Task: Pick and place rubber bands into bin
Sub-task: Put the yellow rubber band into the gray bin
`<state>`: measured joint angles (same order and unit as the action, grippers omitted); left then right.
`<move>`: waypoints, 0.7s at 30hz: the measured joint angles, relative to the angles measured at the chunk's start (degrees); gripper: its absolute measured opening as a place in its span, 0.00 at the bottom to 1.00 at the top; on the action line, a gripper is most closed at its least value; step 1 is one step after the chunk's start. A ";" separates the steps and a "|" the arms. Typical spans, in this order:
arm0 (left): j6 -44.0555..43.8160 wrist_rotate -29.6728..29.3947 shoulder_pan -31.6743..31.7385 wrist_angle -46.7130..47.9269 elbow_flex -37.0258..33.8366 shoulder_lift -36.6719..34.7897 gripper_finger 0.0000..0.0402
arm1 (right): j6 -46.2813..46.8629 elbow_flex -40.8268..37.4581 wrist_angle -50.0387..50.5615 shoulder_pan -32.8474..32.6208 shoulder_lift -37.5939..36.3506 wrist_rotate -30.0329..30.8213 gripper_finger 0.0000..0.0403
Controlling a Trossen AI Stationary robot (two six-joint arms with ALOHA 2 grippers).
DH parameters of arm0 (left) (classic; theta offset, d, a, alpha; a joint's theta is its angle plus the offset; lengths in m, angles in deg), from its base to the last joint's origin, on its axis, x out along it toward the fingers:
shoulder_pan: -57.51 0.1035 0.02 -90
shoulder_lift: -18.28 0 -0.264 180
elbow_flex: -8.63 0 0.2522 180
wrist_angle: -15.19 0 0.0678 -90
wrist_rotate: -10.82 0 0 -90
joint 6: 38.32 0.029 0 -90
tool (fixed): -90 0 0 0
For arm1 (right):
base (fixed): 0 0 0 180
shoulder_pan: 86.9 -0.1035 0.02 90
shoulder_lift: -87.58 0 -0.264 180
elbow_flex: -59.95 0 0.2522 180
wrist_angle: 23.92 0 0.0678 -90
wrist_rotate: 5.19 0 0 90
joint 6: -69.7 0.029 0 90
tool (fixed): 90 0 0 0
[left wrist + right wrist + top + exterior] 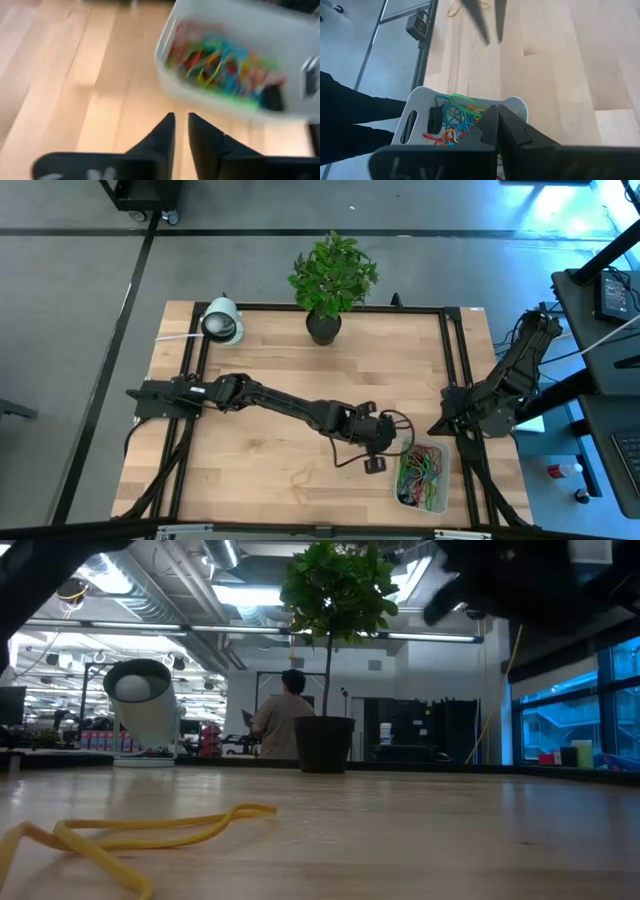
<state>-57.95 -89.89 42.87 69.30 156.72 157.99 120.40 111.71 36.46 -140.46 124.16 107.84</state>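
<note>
Evidently most of the work is judged to be done. The bin (423,477) is seen near the front edge of the desk (260,395), toward the right arm's side, and a tangled heap of rubber bands (420,468) in green, red, yellow and blue is already held inside it.

The left gripper (374,464) is extended across the desk and is poised just beside the bin, on its left. In the left wrist view its fingers (165,134) are pressed nearly together with only a thin gap between them, and nothing is seen pinched there.

One yellow band (300,474) is left lying flat on the bare wood, to the left of the left gripper and apart from the bin; it is shown large in the low view (140,830). No other loose band can be made out on the desk, so this one is taken to be the last to be collected.

The right gripper (498,131) is held back at the right side of the desk, its fingers closed together on nothing, pointed toward the bin.
</note>
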 joint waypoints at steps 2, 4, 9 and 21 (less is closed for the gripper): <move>-0.78 -1.84 -0.86 6.67 -0.02 -1.09 0.06 | -0.41 0.00 -1.45 0.00 1.28 0.02 0.01; -1.91 -4.26 -2.07 11.61 -0.02 -1.75 0.02 | -2.10 0.00 -2.99 0.00 2.87 0.01 0.01; -4.03 -7.40 -5.60 18.32 -1.05 -2.14 0.00 | -6.57 0.00 -9.30 0.00 7.49 1.43 0.01; -10.49 -8.45 -14.29 21.00 -13.37 -6.10 0.00 | -9.25 1.25 -27.56 5.96 25.55 3.56 0.00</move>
<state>-68.44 -98.34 28.58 90.30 143.34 151.89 111.15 112.96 8.89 -134.50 149.71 111.39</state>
